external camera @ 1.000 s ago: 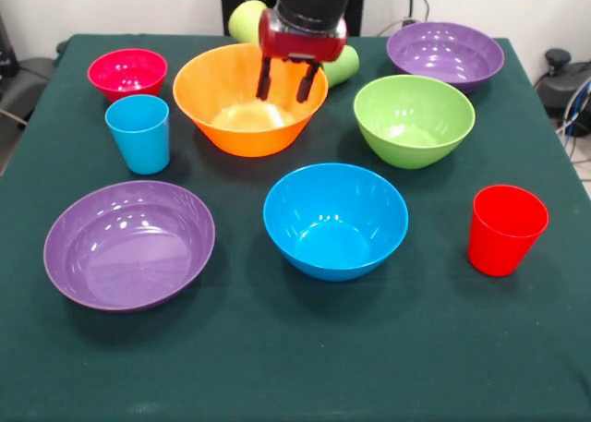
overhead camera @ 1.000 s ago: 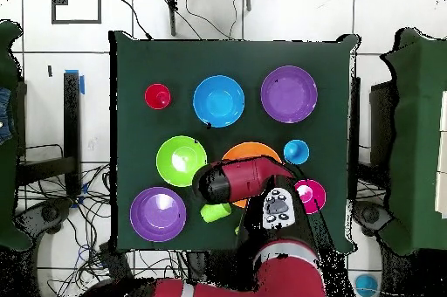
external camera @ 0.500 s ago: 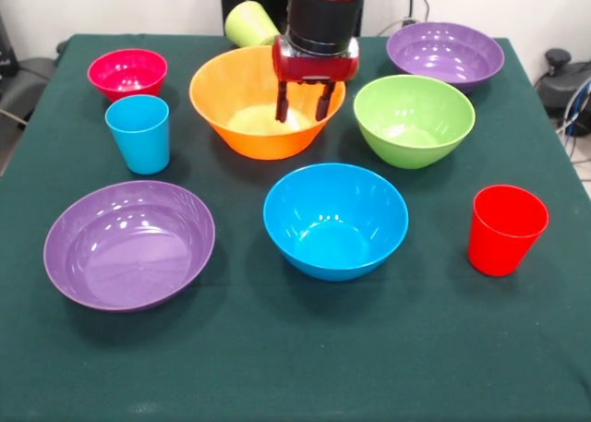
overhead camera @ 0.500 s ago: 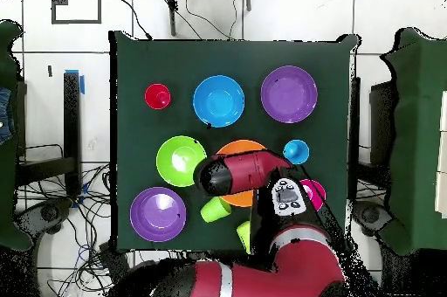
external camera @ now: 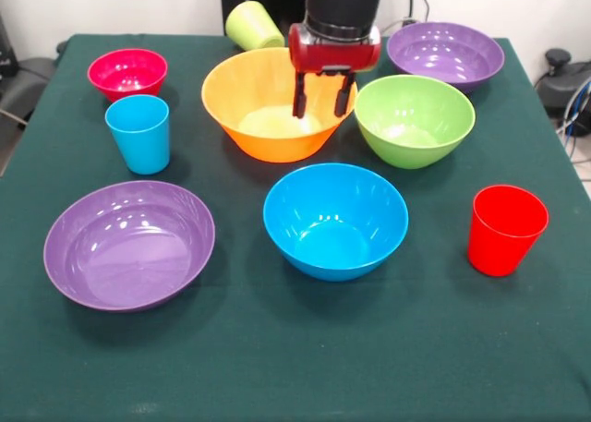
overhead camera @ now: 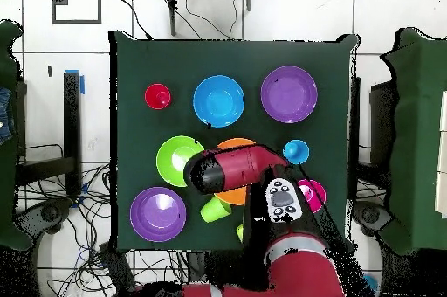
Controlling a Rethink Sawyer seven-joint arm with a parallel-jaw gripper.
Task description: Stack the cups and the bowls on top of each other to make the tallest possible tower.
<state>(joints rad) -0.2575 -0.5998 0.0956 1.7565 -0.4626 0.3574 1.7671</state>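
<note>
The gripper [external camera: 323, 97] hangs over the right side of the large orange bowl [external camera: 263, 108], its two dark fingers [external camera: 300, 97] spread apart and pointing down. Both fingers sit inside the bowl's opening, though from the front view it is hard to say whether either finger touches the plastic. In the overhead view the red and black arm [overhead camera: 229, 171] covers most of the orange bowl, leaving only an arc of its rim visible.

No stacking shows: every bowl and cup stands alone on the dark green tablecloth [external camera: 295, 348]. The green bowl [external camera: 414, 119] sits just beside the orange one on its right, with one purple bowl [external camera: 445, 54] behind it near the far corner. The blue bowl [external camera: 334, 219] is in front of the orange one, near the middle of the table. The second purple bowl [external camera: 129, 243] lies at front left. The small red bowl [external camera: 127, 72] is at far left, and the sky blue cup [external camera: 138, 132] stands upright just in front of it. The red cup [external camera: 505, 228] stands upright at right, well apart from the others. A yellow-green cup [external camera: 253, 25] lies tilted behind the orange bowl.
</note>
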